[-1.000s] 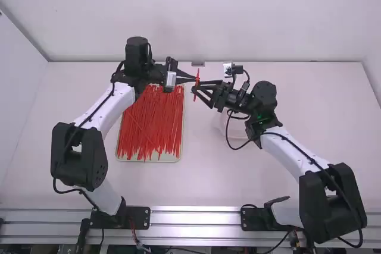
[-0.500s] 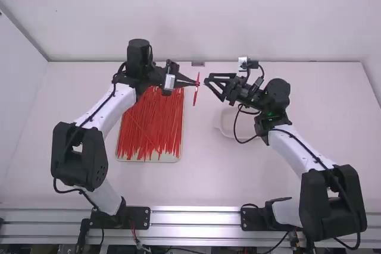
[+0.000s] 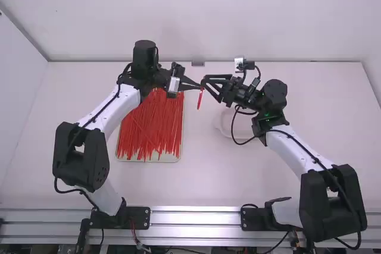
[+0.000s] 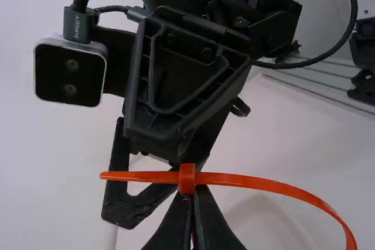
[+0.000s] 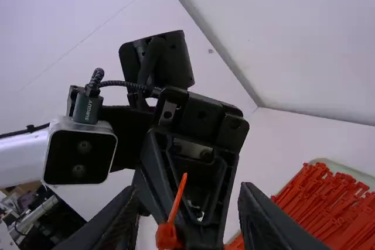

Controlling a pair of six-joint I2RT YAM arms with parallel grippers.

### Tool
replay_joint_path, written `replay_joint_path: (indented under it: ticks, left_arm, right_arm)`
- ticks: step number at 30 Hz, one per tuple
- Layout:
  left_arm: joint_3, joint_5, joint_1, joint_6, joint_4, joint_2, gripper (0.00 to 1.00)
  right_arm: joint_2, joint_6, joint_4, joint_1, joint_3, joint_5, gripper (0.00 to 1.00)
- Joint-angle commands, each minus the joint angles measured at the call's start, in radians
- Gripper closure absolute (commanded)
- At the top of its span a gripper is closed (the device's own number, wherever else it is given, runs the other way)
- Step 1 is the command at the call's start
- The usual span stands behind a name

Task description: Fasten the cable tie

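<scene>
A red cable tie (image 3: 200, 97) hangs in the air between the two arms, bent into a loop. My left gripper (image 3: 194, 90) is shut on it: in the left wrist view the fingers (image 4: 188, 203) pinch just under the tie's head (image 4: 186, 178), and the strap (image 4: 275, 190) curves away to one side. My right gripper (image 3: 206, 85) faces the left one from close by and stands open. In the right wrist view its fingers (image 5: 120, 221) spread wide on either side of the tie (image 5: 173, 212) without touching it.
A flat tray (image 3: 178, 147) heaped with many loose red cable ties (image 3: 152, 123) lies under the left arm. A white bowl (image 3: 221, 124) sits on the table below the right gripper. The right half of the table is otherwise bare.
My left gripper has carried the tie a little to the right. My right gripper drew back from the tie and rose, and now stands open just beside it.
</scene>
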Motion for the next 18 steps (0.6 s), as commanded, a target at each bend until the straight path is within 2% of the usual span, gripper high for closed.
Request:
replay_joint_path:
  ticks: [1, 18]
  left_arm:
    - [-0.006, 0.035, -0.01, 0.0, -0.002, 0.0, 0.98]
    - [-0.006, 0.035, -0.023, 0.0, -0.003, 0.0, 0.98]
  right_arm:
    - [-0.016, 0.006, 0.007, 0.0, 0.026, -0.01, 0.56]
    - [-0.016, 0.006, 0.007, 0.0, 0.026, -0.025, 0.68]
